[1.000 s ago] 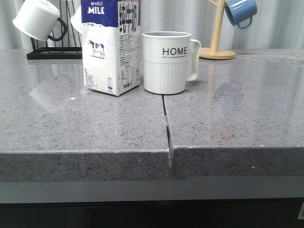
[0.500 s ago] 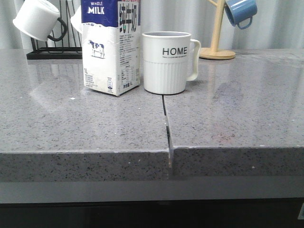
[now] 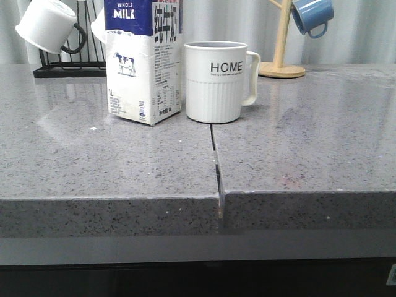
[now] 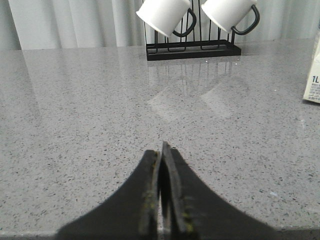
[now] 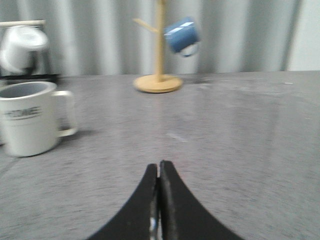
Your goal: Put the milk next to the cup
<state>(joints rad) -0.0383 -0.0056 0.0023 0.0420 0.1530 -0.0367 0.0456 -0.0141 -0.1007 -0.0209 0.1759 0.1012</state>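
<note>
Starting at the far left of the front view, there's a black wire rack [image 3: 68, 65] with a small white mug [image 3: 43, 25] hanging off it by a black handle. Next over is the milk [image 3: 143, 62] – upright on the grey stone counter [image 3: 111, 161], cow picture facing the camera, one bottom corner turned toward us. Right beside it is the cup [image 3: 218, 80] with HOME on it, handle pointing away from the carton. There's only a sliver of a gap between them, if any; from this angle I can't tell whether they actually touch. Further right at the back, a wooden mug tree [image 3: 283, 43] holds a blue mug [image 3: 312, 15].

Neither arm shows in the front view. In the wrist views, the left gripper [image 4: 164, 150] has its fingers pressed together with nothing between them, low over bare counter, with just an edge of the carton visible. The right gripper [image 5: 159, 170] is the same – closed up on nothing, well clear of the cup.

So as I read it, the placing part looks done. The step in hand is basically backing off cleanly: keep both arms low and away from the pair, no sweeping past the carton, since a tall carton would probably tip from a side nudge.
</note>
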